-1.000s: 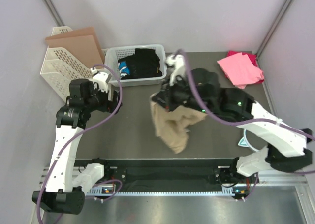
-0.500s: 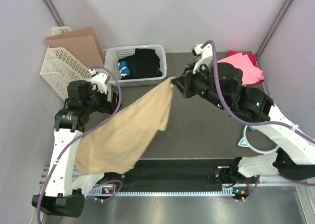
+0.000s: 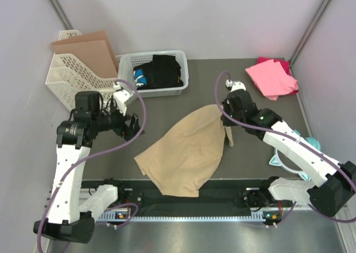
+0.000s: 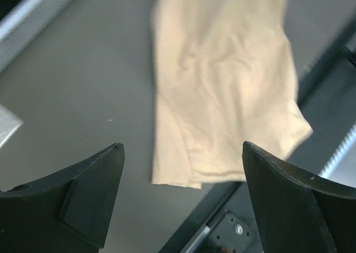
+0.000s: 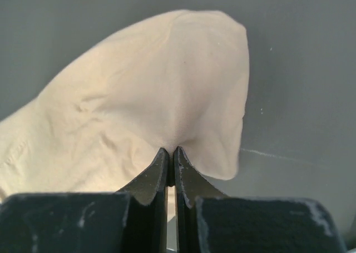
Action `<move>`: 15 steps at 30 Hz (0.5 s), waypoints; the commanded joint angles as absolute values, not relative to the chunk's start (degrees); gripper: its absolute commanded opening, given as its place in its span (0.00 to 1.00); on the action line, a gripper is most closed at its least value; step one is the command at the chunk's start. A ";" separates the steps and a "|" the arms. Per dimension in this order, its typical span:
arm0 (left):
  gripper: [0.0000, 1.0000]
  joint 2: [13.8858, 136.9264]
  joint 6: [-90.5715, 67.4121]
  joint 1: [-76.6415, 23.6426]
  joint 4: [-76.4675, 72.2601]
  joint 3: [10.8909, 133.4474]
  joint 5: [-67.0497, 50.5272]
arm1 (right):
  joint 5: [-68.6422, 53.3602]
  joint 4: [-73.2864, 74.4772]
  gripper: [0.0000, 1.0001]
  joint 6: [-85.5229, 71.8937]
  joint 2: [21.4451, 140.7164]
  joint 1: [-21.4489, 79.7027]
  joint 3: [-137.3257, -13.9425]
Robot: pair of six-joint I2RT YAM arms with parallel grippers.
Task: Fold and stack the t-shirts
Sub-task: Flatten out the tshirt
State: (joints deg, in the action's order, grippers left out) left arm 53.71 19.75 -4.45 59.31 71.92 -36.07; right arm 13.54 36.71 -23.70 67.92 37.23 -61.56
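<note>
Between the table's (image 3: 158, 105) centre and near edge, pinching the tan t-shirt (image 3: 183, 153) in the pressed-together right gripper (image 5: 171, 150); hovering the left gripper (image 4: 181, 146), spread wide, beside it.

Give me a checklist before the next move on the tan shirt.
Is the right gripper holding the tan shirt? Ok, jaws shut on a fold.
Is the left gripper free? Ok, open and empty.
Is the shirt flat on the table? Not ok, rumpled, bunched near the right gripper.
Is it wholly on the table? Not ok, near edge overhangs the front.
Are the pink shirts clear? Ok, apart at the far right corner.
Which part is pinched? Cannot tell.
</note>
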 commanded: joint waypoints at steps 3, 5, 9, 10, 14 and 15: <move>0.91 58.09 30.78 -20.41 73.92 70.25 -37.74 | 13.89 31.73 0.00 -24.17 68.46 29.72 -64.15; 0.94 57.92 28.92 -24.34 72.69 68.38 -33.22 | 14.58 31.82 0.00 -24.17 70.48 25.52 -64.86; 0.95 60.55 29.62 -27.58 72.52 69.61 -31.74 | 17.57 32.08 0.00 -24.52 73.12 20.84 -66.18; 0.95 61.34 29.45 -28.82 72.51 69.44 -30.95 | 17.58 32.34 0.00 -24.52 74.26 19.87 -66.36; 0.95 65.29 28.30 -34.79 71.72 68.29 -30.76 | 20.11 32.96 0.00 -24.00 75.23 18.11 -65.14; 0.95 66.87 28.21 -37.15 71.20 68.29 -30.15 | 21.34 32.96 0.00 -23.91 75.23 17.93 -64.60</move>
State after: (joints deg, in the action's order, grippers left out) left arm 63.24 28.23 -31.97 71.64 69.04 -31.53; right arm 16.14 34.35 -24.08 75.53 18.92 -63.02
